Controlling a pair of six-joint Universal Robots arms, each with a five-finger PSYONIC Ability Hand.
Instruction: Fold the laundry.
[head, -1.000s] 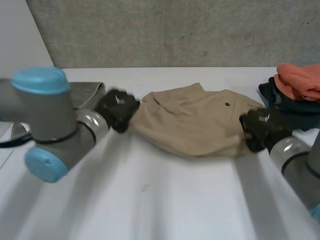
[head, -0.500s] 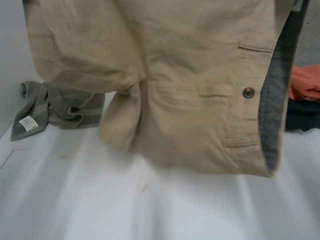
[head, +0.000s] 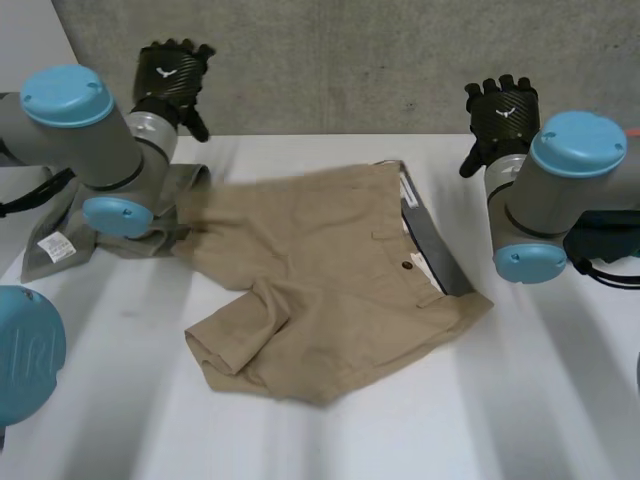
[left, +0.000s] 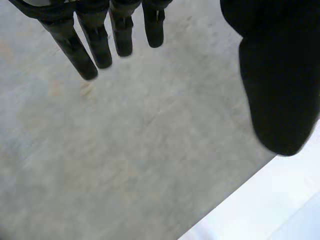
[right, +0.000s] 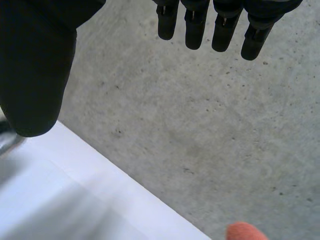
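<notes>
Tan shorts (head: 330, 280) lie spread on the white table (head: 400, 430), waistband with grey lining toward the right, one leg folded over near the front left. My left hand (head: 172, 72) is raised high at the back left, fingers straight, holding nothing. In its wrist view the left hand (left: 100, 40) points at the concrete wall, fingers and thumb apart. My right hand (head: 502, 108) is raised at the back right, also open and empty. The right hand (right: 215, 25) in its wrist view has straight fingers facing the wall.
A grey-green garment (head: 70, 235) with a white label lies at the table's left, partly under my left arm. Dark clothes (head: 610, 235) lie at the right edge behind my right arm, and an orange cloth (right: 245, 232) peeks in on top of them. A concrete wall (head: 340, 60) stands behind.
Both hands held the shorts' ends on the table, lifted them high in front of the camera, then let go. The shorts now lie spread out and both hands are up and open.
</notes>
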